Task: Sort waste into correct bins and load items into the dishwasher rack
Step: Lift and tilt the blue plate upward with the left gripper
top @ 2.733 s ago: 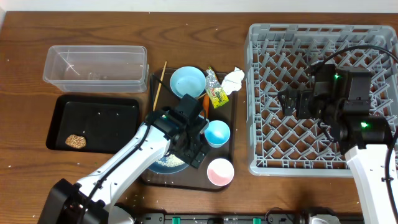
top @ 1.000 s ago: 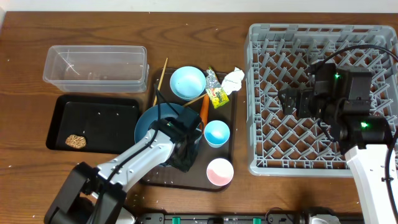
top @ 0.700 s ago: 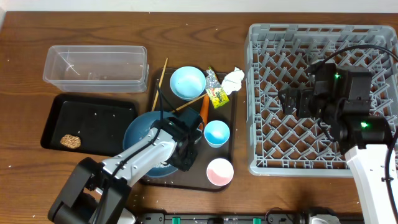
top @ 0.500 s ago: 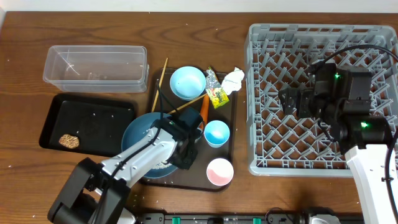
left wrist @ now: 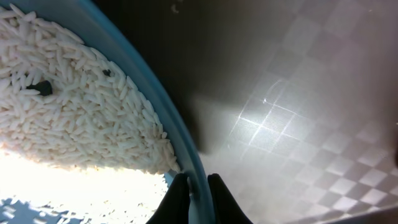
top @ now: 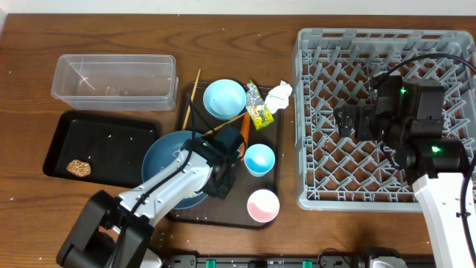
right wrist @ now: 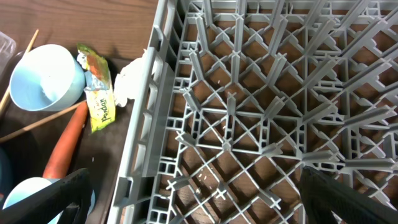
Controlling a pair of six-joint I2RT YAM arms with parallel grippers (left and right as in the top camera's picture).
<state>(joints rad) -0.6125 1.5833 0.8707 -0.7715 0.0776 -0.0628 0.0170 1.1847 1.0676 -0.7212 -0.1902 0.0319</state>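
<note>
On the brown serving tray (top: 275,171), my left gripper (left wrist: 194,194) is pinched on the rim of the dark blue plate (top: 160,158), which is heaped with rice (left wrist: 68,106). The plate's left edge overhangs the black tray (top: 104,134), which holds the brown lump (top: 78,168). A carrot (top: 244,132), a chopstick (top: 223,125) and the light blue cup (top: 259,158) crowd my wrist. My right gripper (top: 346,119) hangs spread wide above the rack (top: 320,45).

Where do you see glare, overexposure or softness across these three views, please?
Left wrist: a bright glare spot sits on the brown tray. The rice on the plate washes out to white towards the bottom-left, and the close-up looks slightly soft. Right wrist: even light, the rack sharp, the lower corners dark. Overhead: evenly lit and sharp, no strong glare.
</note>
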